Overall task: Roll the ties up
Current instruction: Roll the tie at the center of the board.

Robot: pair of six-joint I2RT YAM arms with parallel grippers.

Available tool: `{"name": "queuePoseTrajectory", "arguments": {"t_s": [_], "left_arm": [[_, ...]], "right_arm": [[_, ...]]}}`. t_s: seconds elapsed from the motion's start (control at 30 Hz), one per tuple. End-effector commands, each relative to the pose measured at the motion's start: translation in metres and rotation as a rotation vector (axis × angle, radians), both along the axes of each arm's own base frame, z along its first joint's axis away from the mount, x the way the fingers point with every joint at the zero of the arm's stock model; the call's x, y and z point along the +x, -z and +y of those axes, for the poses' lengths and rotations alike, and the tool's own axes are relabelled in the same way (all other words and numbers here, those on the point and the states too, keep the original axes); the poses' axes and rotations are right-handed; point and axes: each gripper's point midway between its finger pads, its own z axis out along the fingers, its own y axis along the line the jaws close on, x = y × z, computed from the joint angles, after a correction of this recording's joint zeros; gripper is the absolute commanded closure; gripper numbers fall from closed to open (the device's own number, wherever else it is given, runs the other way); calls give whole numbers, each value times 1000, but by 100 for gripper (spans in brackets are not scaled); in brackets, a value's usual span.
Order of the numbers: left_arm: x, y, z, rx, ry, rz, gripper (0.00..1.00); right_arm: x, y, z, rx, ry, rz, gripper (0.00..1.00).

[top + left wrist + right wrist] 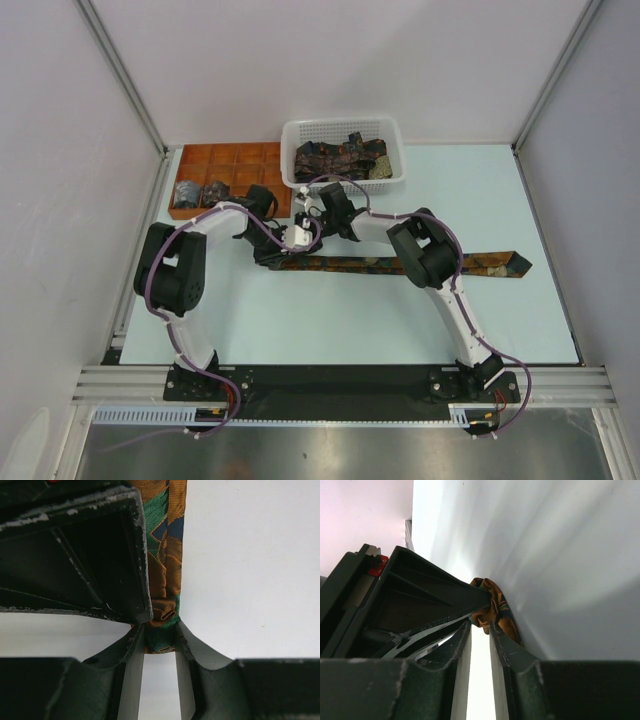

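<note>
The tie point(480, 264) lies stretched across the table's middle, wide point toward the right edge. My left gripper point(160, 641) pinches its curled narrow end so the starter coil holds tight. My right gripper point(480, 626) crowds the same coil; whether it grips, I cannot tell.

basket point(340, 123) and tray point(246, 153) block far side, tie point(480, 264) crosses middle

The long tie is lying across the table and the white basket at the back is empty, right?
Not quite. The white basket is not empty: it holds several dark patterned ties, as the top external view shows. The long tie does lie across the table.
</note>
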Motion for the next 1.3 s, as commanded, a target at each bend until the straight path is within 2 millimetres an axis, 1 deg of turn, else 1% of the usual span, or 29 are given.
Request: {"name": "queuePoseTrajectory", "arguments": {"t_s": [0.0,0.17,0.4,0.43,0.47,0.5,0.53,0.57,0.63,0.7,0.73,0.77,0.8,0.83,0.87,0.9,0.93,0.97,1.0,1.03,1.07,1.13,1.27], "left_arm": [[1,0,-5,-32,-14,11,66],[-4,-1,-5,-44,-12,11,65],[-4,-3,-4,-55,-17,-2,64],[-3,-3,-4,-59,-19,-3,64],[-3,-4,-5,-71,-19,-5,64],[-4,-5,-5,-71,-20,-6,63],[-3,-5,-5,-72,-17,-11,63],[-3,-5,-6,-76,-21,-13,64],[-2,-7,-5,-82,-24,-21,63],[-2,-7,-5,-87,-24,-22,64],[-1,-9,-5,-89,-29,-28,63],[-2,-9,-5,-97,-30,-32,62],[-1,-9,-5,-101,-33,-33,60],[-1,-10,-4,-100,-36,-39,59],[-1,-10,-3,-97,-39,-37,58],[-1,-8,0,-92,-48,-36,53],[1,-8,5,-90,-62,-36,50],[1,-8,10,-86,-73,-31,46],[2,-8,14,-87,-80,-31,40],[6,-7,22,-79,-100,-37,36],[7,-6,25,-78,-103,-37,32],[8,-5,29,-71,-99,-44,30],[10,-8,23,-95,-88,-51,29]], "right_arm": [[-1,-13,9,24,-20,-35,75],[-1,1,9,-8,-7,-28,75],[-5,7,13,-38,-15,-41,70],[-3,9,13,-52,-4,-50,69],[-6,13,12,-76,-5,-38,69],[-6,13,13,-74,-8,-46,69],[-2,14,13,-84,7,-58,68],[-4,18,11,-109,9,-50,67],[-2,22,7,-142,24,-53,62],[-1,23,6,-164,37,-60,62],[-2,22,6,-161,33,-63,64],[-3,23,7,-162,27,-65,68],[-4,24,8,-163,26,-67,74],[-5,24,9,-163,22,-70,84],[-6,27,9,-169,19,-66,88],[-5,29,8,-178,22,-66,92],[-5,33,6,-190,27,-66,96],[-5,35,5,-197,24,-66,97],[-5,36,3,-204,26,-67,98],[-4,38,1,-214,29,-67,98],[-5,38,1,-214,26,-69,98],[-5,41,0,-221,29,-63,98],[-4,40,1,-217,27,-66,99]]}}
